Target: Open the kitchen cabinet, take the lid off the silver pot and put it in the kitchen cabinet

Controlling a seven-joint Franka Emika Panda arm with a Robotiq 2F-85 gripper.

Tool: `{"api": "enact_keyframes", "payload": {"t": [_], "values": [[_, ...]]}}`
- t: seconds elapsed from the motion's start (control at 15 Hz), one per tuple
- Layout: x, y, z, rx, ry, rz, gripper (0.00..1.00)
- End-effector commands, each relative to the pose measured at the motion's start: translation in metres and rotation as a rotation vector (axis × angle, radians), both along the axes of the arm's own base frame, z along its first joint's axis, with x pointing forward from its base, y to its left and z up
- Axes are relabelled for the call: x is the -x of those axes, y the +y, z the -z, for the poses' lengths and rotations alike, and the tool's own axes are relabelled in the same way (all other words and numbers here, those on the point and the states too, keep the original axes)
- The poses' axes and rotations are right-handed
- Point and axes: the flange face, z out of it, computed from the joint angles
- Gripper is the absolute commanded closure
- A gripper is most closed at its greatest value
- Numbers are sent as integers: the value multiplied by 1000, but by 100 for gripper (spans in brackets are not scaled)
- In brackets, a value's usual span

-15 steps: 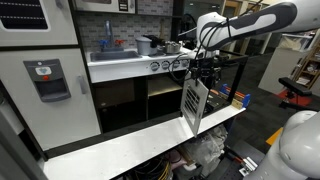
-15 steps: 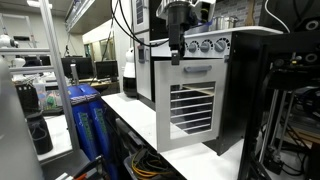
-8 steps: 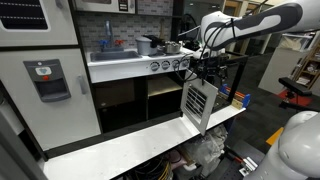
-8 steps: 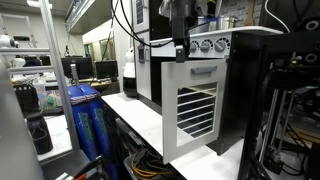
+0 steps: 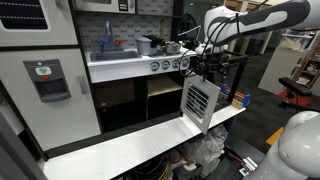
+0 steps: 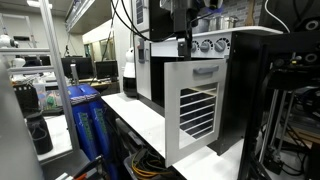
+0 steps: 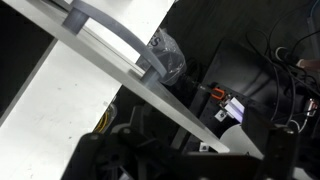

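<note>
Gripper (image 5: 205, 66): jaws apart, nothing between them. It hangs just above the top edge of the door (image 5: 200, 103), at the handle (image 7: 112, 38) end. The wrist view looks down on that grey handle and the door's white edge.

Door: stands swung well out from the kitchen cabinet (image 5: 165, 98), whose dark inside shows behind it. I judge the opening step as good as done.

Silver pot (image 5: 148, 45): on the counter (image 5: 110, 62), above and behind the door. The lid is too small to tell apart from the pot.

To do it well:
- Rise straight up off the door before moving across, so no finger catches its edge and swings it shut.
- Keep the jaws wide.
- Come down on the lid from above.

Risk: a nudged door narrows the way in.
</note>
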Motion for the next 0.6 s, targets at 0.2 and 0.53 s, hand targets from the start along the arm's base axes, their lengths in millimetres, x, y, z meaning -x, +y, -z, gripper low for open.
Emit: {"api": "enact_keyframes", "payload": {"t": [0.2,0.53], "values": [[-22,8,-55,-46,-154,145,0],[-47,17,-90,-95,-280,415,0]]}}
